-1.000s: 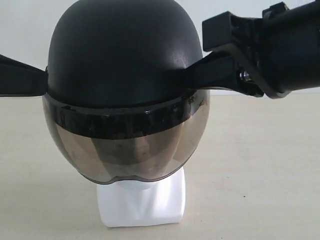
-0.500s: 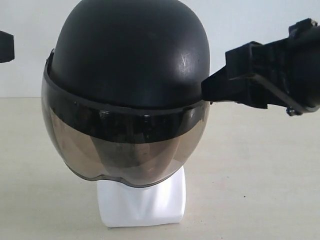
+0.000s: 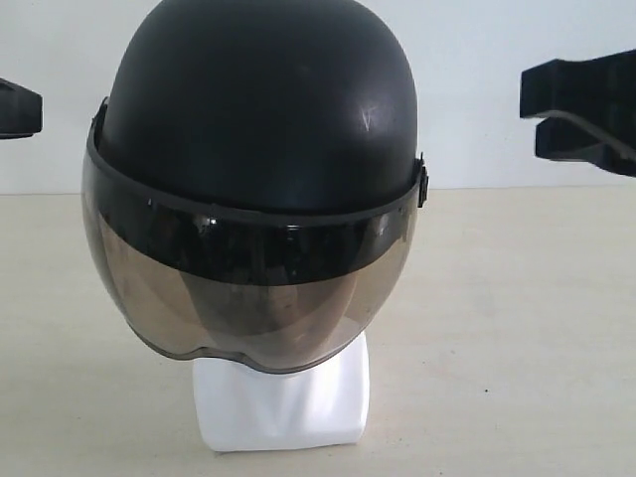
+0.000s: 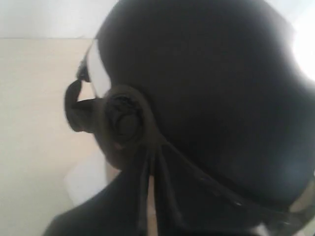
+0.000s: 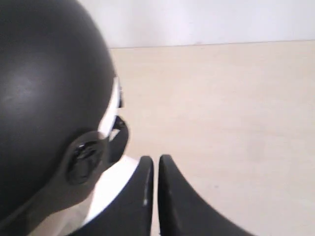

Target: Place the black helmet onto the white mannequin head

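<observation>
The black helmet [image 3: 258, 109] sits on the white mannequin head, slightly tilted, and its smoky visor [image 3: 248, 298] covers the face. Only the white neck and base [image 3: 283, 402] show below it. My left gripper [image 3: 18, 107] hangs at the far left edge, apart from the helmet. My right gripper [image 3: 532, 99] hovers at the right, also apart from it. In the left wrist view the helmet's side [image 4: 211, 98] fills the frame and the gripper [image 4: 151, 167] is shut on nothing. In the right wrist view the shut gripper [image 5: 155, 161] is beside the helmet [image 5: 44, 88], with white neck [image 5: 110, 189] below.
The mannequin head stands on a pale beige tabletop [image 3: 517, 328]. A plain white wall [image 3: 477, 40] rises behind it.
Both grippers have let go of the helmet's sides and drawn outward, left to the left, right to the right. The helmet stays on the head, a little tilted.
</observation>
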Controlling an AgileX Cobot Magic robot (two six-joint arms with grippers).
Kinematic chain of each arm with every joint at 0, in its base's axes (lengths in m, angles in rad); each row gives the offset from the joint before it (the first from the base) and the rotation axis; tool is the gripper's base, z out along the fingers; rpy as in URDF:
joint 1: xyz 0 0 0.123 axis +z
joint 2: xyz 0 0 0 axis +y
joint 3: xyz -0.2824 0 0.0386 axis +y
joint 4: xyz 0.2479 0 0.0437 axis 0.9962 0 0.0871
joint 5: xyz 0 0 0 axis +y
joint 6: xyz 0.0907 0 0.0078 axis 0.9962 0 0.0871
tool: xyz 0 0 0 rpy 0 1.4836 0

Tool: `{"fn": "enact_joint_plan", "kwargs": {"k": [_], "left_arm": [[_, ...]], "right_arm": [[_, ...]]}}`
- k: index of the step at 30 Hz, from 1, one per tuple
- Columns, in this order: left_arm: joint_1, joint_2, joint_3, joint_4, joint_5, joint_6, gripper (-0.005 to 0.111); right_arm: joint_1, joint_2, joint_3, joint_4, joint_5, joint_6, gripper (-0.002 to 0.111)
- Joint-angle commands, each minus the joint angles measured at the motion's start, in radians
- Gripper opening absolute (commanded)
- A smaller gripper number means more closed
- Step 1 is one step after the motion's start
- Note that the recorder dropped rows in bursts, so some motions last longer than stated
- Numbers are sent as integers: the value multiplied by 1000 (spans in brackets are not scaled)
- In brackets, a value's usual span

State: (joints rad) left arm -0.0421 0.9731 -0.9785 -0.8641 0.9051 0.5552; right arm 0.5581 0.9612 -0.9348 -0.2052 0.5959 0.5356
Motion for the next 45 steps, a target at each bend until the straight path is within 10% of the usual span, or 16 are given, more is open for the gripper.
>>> {"fn": "enact_joint_plan", "kwargs": {"k": [1, 25, 45], "left_arm": [[-2, 91, -58, 130, 19, -99, 4], [-63, 252, -42, 26, 103, -7, 4], [-61, 198, -74, 281, 86, -72, 4]], "right_arm": [[0, 61, 5, -90, -16, 86, 0], [0, 176, -67, -29, -146, 27, 0], [0, 176, -65, -25, -52, 12, 0]]}}
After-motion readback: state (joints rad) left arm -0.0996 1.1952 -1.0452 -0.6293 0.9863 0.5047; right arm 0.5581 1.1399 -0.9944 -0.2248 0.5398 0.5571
